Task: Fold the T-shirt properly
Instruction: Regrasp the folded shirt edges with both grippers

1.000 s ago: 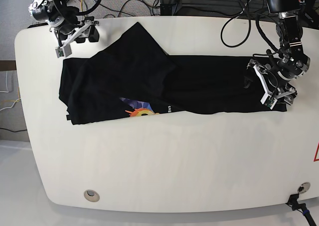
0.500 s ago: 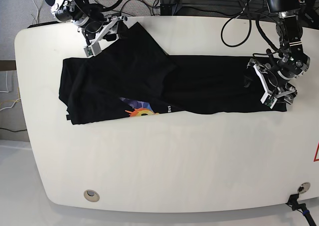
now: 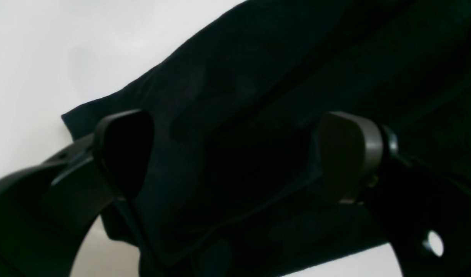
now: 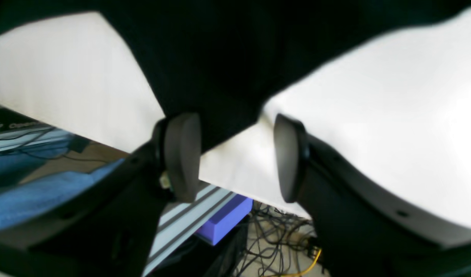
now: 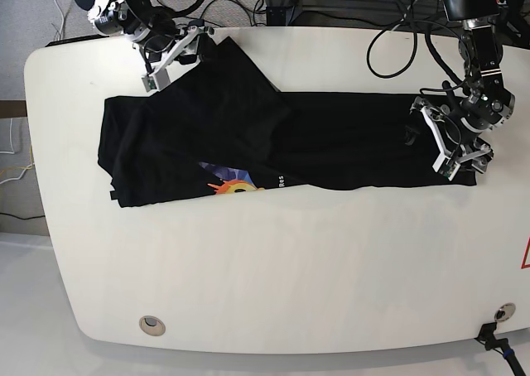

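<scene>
Black T-shirt spread across the white table, an arm at each end.

In the base view we see the T-shirt lying on the table. Left wrist: left gripper, jaws spread wide over dark cloth. Right wrist: right gripper, jaws partly apart at a shirt corner near the table edge.

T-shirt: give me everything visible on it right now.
The T-shirt is plain black cloth, lying flat and partly folded across the white table. A flap is turned over its middle, exposing an orange, yellow and purple print with small white lettering at the near edge. The left claw stands wide open over one end, pads astride the cloth. The right claw, open, sits at the far corner near the table's back edge.
</scene>
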`<state>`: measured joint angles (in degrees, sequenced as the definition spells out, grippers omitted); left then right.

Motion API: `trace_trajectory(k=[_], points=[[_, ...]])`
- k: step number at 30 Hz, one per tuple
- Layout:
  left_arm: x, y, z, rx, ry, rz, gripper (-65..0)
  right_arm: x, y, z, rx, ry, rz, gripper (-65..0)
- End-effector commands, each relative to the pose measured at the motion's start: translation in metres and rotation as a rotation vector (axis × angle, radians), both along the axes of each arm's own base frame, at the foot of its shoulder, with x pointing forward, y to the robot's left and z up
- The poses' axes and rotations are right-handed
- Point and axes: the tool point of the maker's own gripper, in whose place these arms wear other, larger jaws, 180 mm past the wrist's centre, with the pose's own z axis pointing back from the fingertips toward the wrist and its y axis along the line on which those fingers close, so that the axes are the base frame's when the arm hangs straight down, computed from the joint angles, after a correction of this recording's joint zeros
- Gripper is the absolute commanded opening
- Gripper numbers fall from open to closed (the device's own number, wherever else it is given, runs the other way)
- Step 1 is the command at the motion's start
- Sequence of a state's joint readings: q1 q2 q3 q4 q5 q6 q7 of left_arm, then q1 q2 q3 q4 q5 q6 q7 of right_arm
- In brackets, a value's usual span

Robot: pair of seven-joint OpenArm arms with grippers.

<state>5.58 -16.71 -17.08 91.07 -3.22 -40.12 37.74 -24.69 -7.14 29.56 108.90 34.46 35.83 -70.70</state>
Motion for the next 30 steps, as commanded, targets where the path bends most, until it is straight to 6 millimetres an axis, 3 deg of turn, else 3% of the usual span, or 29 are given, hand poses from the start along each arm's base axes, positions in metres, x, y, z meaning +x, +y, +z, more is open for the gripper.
trace_trajectory(k=[1,4,10,15,17,20,30], points=[[0.009,0.002,0.013,0.0,-0.046,-0.004,0.0,0.0,-0.004,-0.004,-0.022,0.009,-0.008,-34.7],[0.009,0.002,0.013,0.0,-0.046,-0.004,0.0,0.002,-0.002,-0.004,-0.011,0.003,-0.011,-34.7],[0.009,0.002,0.013,0.0,-0.046,-0.004,0.0,0.005,0.031,-0.001,0.041,-0.011,0.063,-34.7],[0.009,0.002,0.013,0.0,-0.046,-0.004,0.0,0.012,0.035,0.001,0.047,-0.025,0.065,-35.3],[0.009,0.002,0.013,0.0,-0.046,-0.004,0.0,0.013,0.035,0.002,0.047,-0.028,0.065,-42.0],[0.009,0.002,0.013,-0.001,-0.048,-0.004,0.0,0.026,0.036,0.008,0.051,-0.063,0.065,-65.0],[0.007,0.005,0.003,-0.013,-0.021,0.009,0.0,0.088,0.034,0.043,0.01,-0.189,0.121,-65.0]])
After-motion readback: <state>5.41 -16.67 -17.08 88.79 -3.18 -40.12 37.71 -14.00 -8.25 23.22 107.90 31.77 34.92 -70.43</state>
